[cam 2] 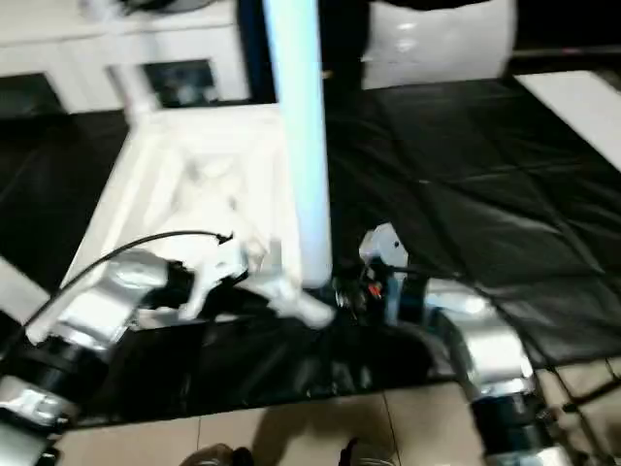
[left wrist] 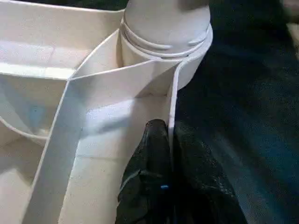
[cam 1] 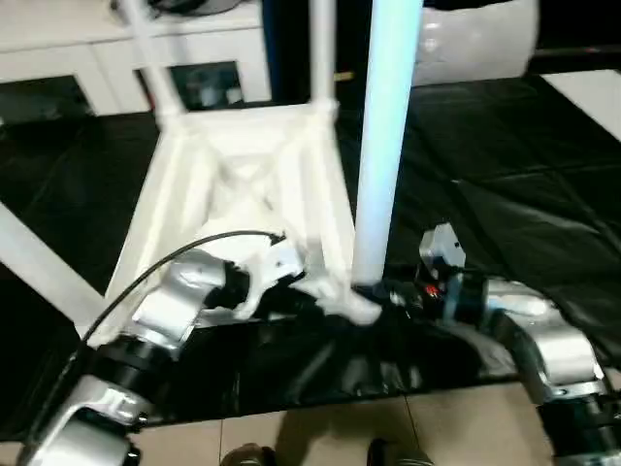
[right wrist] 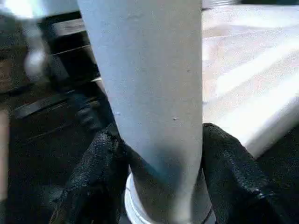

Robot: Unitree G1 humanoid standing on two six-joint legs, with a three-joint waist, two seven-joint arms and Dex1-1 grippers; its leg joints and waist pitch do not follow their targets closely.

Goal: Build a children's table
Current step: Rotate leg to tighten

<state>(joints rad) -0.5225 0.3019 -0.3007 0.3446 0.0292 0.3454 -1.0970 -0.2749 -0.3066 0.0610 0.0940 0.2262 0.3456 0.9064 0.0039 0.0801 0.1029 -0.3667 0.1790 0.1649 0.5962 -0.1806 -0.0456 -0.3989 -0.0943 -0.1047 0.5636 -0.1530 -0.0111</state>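
Note:
The white table top (cam 1: 243,184) lies upside down on a black mat, ribs upward. Legs stand in its corner sockets: two at the far side (cam 1: 323,49), one slanting off at the near left (cam 1: 39,257), and a tall one at the near right corner (cam 1: 386,136). My left gripper (left wrist: 170,130) is shut on the top's thin raised rim (left wrist: 172,98), just beside that near right socket (left wrist: 163,42). My right gripper (right wrist: 161,140) is shut on the near right leg (right wrist: 145,70) low down, one black finger (right wrist: 100,158) on each side, right above the socket.
The black mat (cam 1: 505,194) covers the work surface around the table. A white cabinet with glass doors (cam 1: 97,58) stands behind, and a pale cushion (cam 1: 475,39) lies at the back right. Tiled floor (cam 1: 320,427) and my feet (cam 1: 243,454) show at the near edge.

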